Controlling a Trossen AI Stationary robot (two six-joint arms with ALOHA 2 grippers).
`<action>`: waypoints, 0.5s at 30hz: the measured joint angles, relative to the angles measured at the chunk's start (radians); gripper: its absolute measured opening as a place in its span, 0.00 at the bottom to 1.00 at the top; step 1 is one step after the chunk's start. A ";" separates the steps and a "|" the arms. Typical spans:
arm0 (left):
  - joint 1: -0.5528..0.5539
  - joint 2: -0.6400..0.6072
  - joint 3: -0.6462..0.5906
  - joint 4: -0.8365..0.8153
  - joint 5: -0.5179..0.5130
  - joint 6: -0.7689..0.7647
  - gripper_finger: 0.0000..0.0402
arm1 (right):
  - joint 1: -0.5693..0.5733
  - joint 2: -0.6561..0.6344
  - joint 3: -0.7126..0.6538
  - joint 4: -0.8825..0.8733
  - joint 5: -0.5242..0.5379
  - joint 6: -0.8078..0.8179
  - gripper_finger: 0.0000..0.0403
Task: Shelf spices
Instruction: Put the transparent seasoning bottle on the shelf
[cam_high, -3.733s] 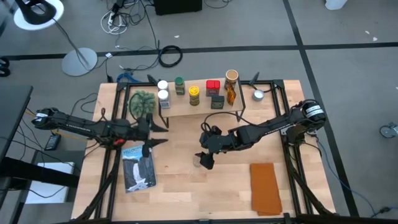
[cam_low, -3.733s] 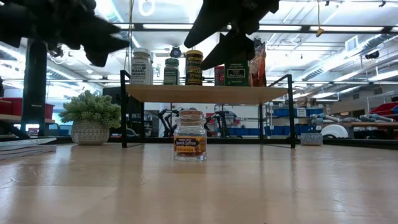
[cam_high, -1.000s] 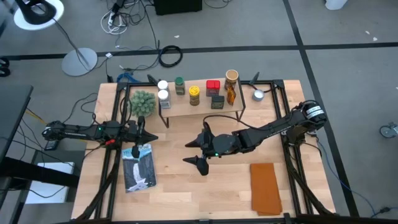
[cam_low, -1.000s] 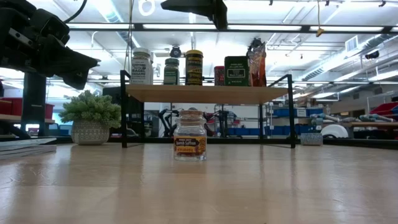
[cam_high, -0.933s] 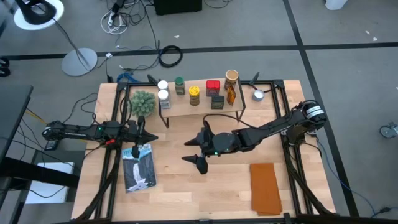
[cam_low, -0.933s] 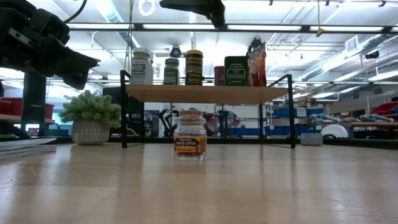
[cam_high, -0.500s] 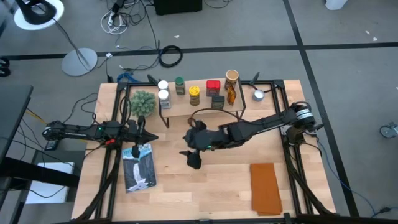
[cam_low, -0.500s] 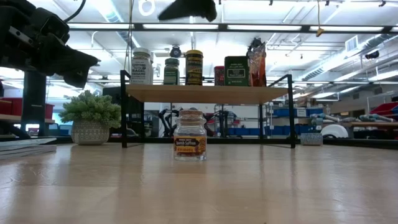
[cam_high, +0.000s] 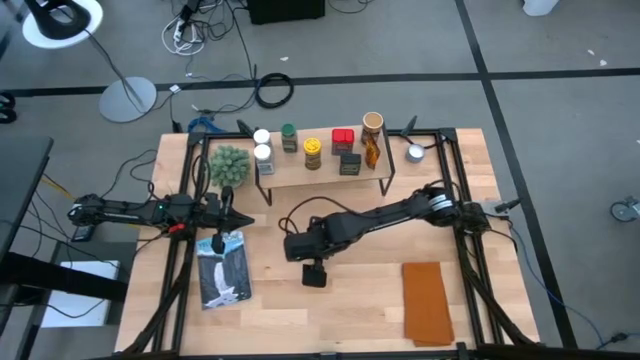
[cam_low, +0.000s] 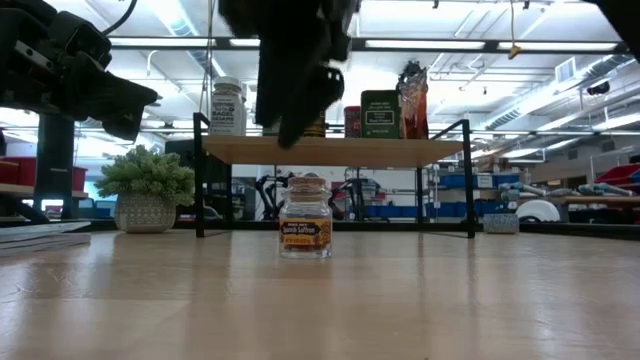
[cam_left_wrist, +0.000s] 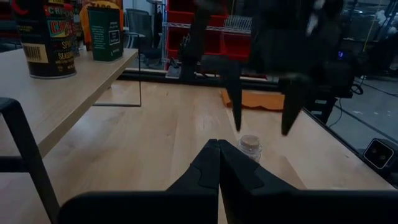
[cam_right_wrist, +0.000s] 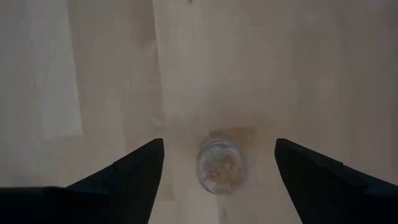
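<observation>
While most spices already stand on the shelf (cam_high: 320, 166), one small jar (cam_low: 305, 218) remains upright on the table (cam_high: 370, 300) in front of it. Right gripper (cam_right_wrist: 217, 163): poised directly above that jar, fingers spread wide, one to each side, holding nothing; clearly the nearer arm. Left gripper (cam_left_wrist: 219, 163): fingers pressed together, empty, waiting well off beside the plant (cam_high: 229, 162).

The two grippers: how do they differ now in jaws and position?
The left gripper has its jaws shut, while the right gripper has its jaws wide open. The left gripper waits at the table's left side near the plant; the right gripper hangs directly above the small jar standing mid-table, pointing down at it. Both hold nothing.
</observation>
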 joint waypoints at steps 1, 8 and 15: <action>0.000 0.000 0.000 -0.001 0.000 0.000 0.02 | -0.001 0.012 0.000 -0.014 -0.008 0.001 0.76; 0.000 0.000 0.000 0.000 0.000 0.000 0.02 | -0.015 0.073 -0.003 -0.103 -0.055 0.043 0.73; 0.000 0.000 0.000 0.008 0.000 0.000 0.02 | -0.018 0.086 -0.015 -0.066 -0.076 0.044 0.72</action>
